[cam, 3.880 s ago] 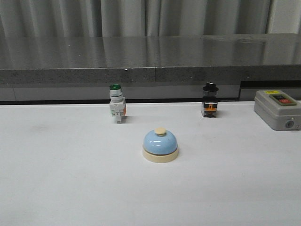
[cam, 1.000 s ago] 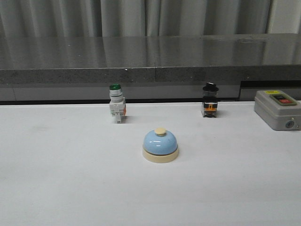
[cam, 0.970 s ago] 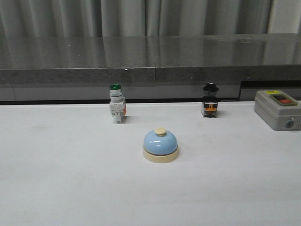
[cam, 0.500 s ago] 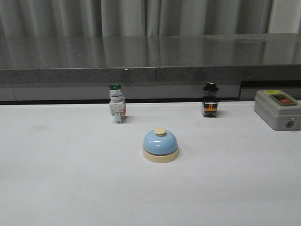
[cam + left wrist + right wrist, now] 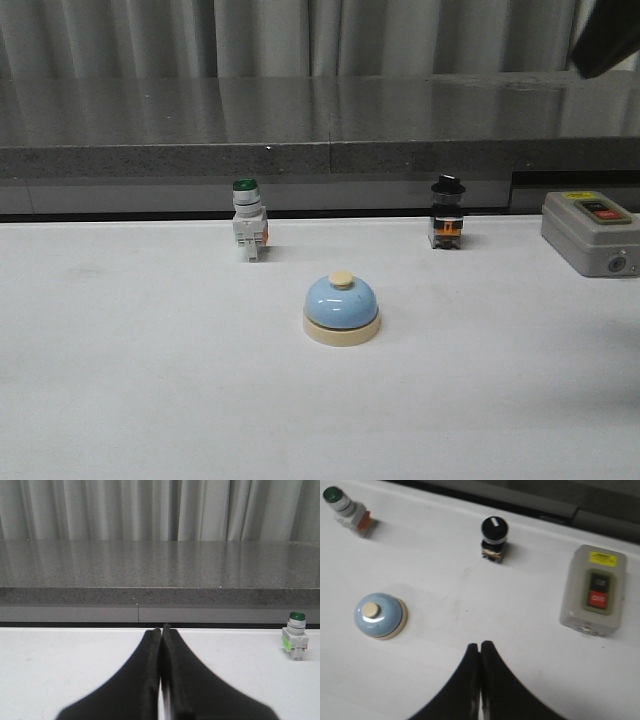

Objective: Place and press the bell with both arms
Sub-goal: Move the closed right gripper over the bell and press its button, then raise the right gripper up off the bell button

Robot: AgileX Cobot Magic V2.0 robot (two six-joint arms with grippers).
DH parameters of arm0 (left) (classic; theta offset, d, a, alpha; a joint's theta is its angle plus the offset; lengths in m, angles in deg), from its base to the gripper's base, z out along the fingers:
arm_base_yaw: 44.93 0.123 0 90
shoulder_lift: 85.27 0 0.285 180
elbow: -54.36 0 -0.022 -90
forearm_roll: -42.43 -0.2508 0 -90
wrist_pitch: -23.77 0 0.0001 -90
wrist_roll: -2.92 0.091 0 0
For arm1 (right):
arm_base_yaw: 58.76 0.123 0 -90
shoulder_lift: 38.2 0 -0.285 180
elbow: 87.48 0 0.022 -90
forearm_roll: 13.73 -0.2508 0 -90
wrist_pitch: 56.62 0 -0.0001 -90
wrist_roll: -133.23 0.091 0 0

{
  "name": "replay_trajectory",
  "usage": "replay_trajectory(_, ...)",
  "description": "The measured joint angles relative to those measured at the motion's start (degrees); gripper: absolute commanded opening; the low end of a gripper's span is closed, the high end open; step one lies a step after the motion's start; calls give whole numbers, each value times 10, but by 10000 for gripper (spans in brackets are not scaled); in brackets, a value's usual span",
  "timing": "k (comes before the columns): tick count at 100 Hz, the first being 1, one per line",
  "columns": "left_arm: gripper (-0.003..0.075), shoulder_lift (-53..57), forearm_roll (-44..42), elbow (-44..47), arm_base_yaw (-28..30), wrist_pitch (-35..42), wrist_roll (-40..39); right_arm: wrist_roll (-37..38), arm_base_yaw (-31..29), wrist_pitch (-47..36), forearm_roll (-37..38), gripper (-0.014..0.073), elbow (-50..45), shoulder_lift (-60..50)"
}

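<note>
The light-blue bell [image 5: 341, 309] with a cream base and cream button stands alone near the middle of the white table [image 5: 150, 380]. It also shows in the right wrist view [image 5: 380, 615]. My right gripper [image 5: 480, 645] is shut and empty, high above the table, to the right of the bell and apart from it. A dark part of the right arm [image 5: 610, 35] shows at the top right of the front view. My left gripper [image 5: 161, 629] is shut and empty, high over the table; the bell is out of its view.
A green-capped white push-button switch [image 5: 248, 222] stands behind the bell on the left; it also shows in the wrist views [image 5: 296, 642] [image 5: 345, 509]. A black-knobbed switch [image 5: 446, 215] stands behind on the right. A grey box with a red button [image 5: 592, 232] sits far right. A dark stone ledge [image 5: 300, 125] runs behind.
A dark part of the right arm has come into the top right corner of the front view. The bell and the switches have not moved.
</note>
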Motion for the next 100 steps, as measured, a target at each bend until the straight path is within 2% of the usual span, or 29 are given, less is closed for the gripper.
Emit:
replay_trajectory(35, -20, 0, 0, 0, 0, 0, 0, 0, 102, 83, -3, -60, 150, 212)
replay_trajectory(59, -20, 0, 0, 0, 0, 0, 0, 0, 151, 121, -3, -60, 228, 308)
replay_trajectory(100, -20, 0, 0, 0, 0, 0, 0, 0, 173, 105, -3, -60, 262, 400)
